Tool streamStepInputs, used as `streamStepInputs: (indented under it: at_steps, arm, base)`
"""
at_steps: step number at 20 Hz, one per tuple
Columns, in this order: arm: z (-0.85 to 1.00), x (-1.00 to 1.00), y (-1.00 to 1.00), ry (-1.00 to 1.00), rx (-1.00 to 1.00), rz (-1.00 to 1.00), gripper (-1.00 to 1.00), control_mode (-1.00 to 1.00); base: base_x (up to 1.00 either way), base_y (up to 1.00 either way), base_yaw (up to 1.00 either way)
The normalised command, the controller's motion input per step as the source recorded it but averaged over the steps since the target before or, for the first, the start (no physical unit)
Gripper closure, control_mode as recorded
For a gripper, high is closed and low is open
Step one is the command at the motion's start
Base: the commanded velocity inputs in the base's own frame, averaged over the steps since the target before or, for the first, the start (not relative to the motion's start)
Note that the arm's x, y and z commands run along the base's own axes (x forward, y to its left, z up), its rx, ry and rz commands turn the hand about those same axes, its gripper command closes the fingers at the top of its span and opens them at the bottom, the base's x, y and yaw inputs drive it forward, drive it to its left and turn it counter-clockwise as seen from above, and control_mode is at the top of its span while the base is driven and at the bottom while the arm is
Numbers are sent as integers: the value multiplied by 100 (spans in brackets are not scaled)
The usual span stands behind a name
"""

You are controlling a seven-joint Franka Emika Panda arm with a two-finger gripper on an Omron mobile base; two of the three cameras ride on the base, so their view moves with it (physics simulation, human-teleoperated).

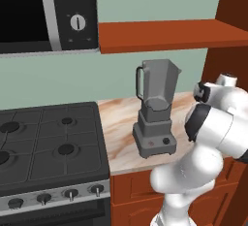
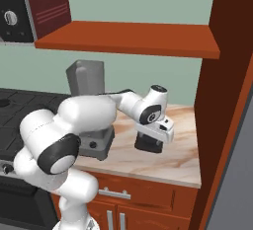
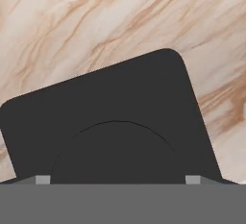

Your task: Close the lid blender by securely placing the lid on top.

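Observation:
The grey blender [image 1: 156,108] stands on the marble counter with its tall jar open at the top; in the right base view its jar [image 2: 86,78] rises behind my arm. The lid [image 2: 147,145], a flat dark squarish cap, lies on the counter to the blender's right. My gripper [image 2: 150,137] points down right over it, very close. In the hand view the lid [image 3: 105,98] is large and tilted, with a round raised centre. My gripper [image 3: 117,180] is open, and its fingertips [image 3: 42,180] stand wide apart on either side of that centre.
A dark stove [image 1: 48,137] adjoins the counter [image 1: 121,123] on the left, with a microwave [image 1: 48,11] above it. A red-brown shelf [image 1: 164,33] hangs over the blender. A tall wooden panel [image 2: 222,100] bounds the counter on the right.

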Motion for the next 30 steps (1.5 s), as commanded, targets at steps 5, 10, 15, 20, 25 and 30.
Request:
streamStepInputs:
  at_steps: [5,10,15,20,25,30]
  arm:
    - [100,-51,23,0,0,0,100,-100]
    - [100,-42,1,0,0,0,100,-100]
    - [100,-36,5,-2,0,0,100,-100]
    - [100,-40,8,-10,0,0,100,-100]
    - [100,-47,13,-16,0,0,100,-100]
    - [100,-34,14,-13,0,0,100,-100]
  base:
    - [0,0,0]
    - [0,0,0]
    - [0,0,0]
    - [0,0,0]
    - [0,0,0]
    - [0,0,0]
